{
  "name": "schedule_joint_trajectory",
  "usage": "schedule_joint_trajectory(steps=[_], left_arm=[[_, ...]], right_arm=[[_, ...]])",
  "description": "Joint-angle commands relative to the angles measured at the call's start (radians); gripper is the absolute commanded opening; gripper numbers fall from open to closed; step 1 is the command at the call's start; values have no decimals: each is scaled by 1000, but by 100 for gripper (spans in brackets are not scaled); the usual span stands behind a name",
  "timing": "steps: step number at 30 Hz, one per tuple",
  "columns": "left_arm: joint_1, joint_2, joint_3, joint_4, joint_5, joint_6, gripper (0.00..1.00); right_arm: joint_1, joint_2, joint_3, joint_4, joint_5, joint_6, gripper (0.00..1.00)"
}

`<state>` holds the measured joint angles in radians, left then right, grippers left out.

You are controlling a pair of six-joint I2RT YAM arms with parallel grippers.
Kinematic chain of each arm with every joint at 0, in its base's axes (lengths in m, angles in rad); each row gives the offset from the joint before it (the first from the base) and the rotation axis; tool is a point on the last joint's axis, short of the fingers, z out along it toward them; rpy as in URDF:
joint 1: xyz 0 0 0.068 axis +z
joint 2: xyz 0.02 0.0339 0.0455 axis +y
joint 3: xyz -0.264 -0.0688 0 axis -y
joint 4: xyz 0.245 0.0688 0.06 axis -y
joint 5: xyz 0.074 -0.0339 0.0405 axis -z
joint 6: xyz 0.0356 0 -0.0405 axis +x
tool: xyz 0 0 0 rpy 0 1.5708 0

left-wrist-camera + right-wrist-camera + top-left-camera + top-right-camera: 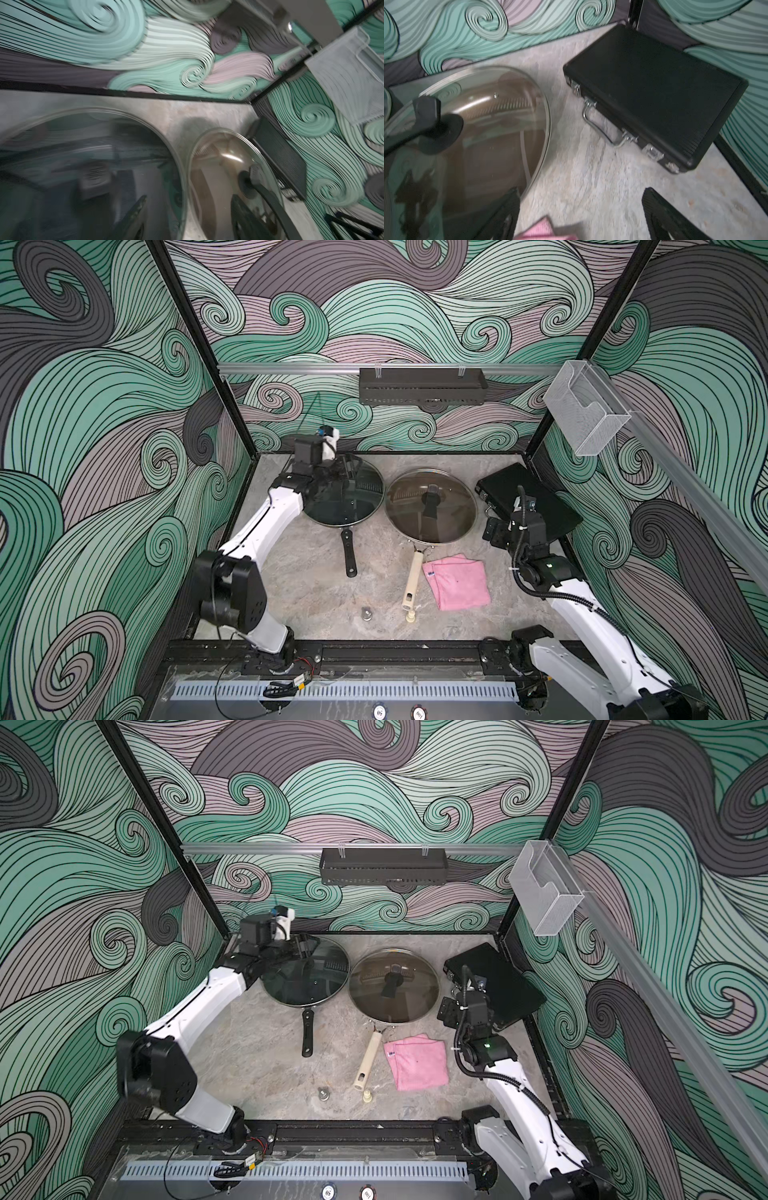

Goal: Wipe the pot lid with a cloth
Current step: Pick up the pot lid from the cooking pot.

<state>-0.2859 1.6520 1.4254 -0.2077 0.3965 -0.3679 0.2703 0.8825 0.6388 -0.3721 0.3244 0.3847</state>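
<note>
**A:** What is the grey stone-look tabletop (299, 585) carrying?

**B:** Two lidded pans are sitting side by side toward the far end. On the left, a black frying pan (348, 551) is lying under a dark round glass lid (332, 506). On the right, a cream-handled brown pan (413, 578) is lying under a clear round glass lid (451, 489) with a black knob.

**A:** And the cloth?

**B:** The soft pink square microfibre cloth (457, 583) is lying folded flat, on the near side of the clear lid and just beside that pan's handle.

**A:** Which arm is sitting closer?

**B:** The right one. The right tool (581, 191) is hanging just right of the clear lid with its jaws spread wide, holding nothing. The cloth is lying to its near side, slightly left, so I'm expecting a short pull toward the near edge, then a descent.

**A:** And the other?

**B:** The left tool (189, 199) is reaching over the dark lid's far-left rim, well apart from the cloth. Its fingers are standing partway apart, and through the blur I'm seeing nothing clamped between them.
</note>
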Motion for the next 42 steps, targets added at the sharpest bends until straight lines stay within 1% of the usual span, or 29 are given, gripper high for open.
schedule_joint_trajectory(steps=[1, 5, 9, 11, 13, 16, 21, 26, 32, 42], left_arm=[[-77, 130, 146, -102, 181, -40, 60], [-162, 297, 363, -255, 222, -12, 58], [-237, 423, 559, -434, 225, 53, 58], [-271, 482, 656, -534, 205, 86, 58], [-294, 529, 736, -618, 161, 111, 58], [-317, 576, 814, -694, 117, 122, 58], [-358, 622, 898, -797, 30, 159, 58], [-384, 642, 906, -808, -9, 160, 58], [-414, 678, 970, -850, -58, 165, 59], [-464, 749, 1082, -931, -203, 164, 58]], right_arm=[[77, 4, 1, -181, 57, 110, 90], [141, 10, 7, -257, 71, 129, 90], [171, 0, 13, -312, 77, 134, 90], [177, -9, 8, -326, 80, 139, 91], [176, -25, -6, -313, 63, 143, 91], [178, -38, -22, -292, 42, 153, 91], [177, -40, -25, -279, 20, 157, 92], [177, -37, -31, -263, 7, 156, 92], [178, -40, -47, -245, -3, 155, 92], [177, -54, -79, -203, -11, 175, 93]])
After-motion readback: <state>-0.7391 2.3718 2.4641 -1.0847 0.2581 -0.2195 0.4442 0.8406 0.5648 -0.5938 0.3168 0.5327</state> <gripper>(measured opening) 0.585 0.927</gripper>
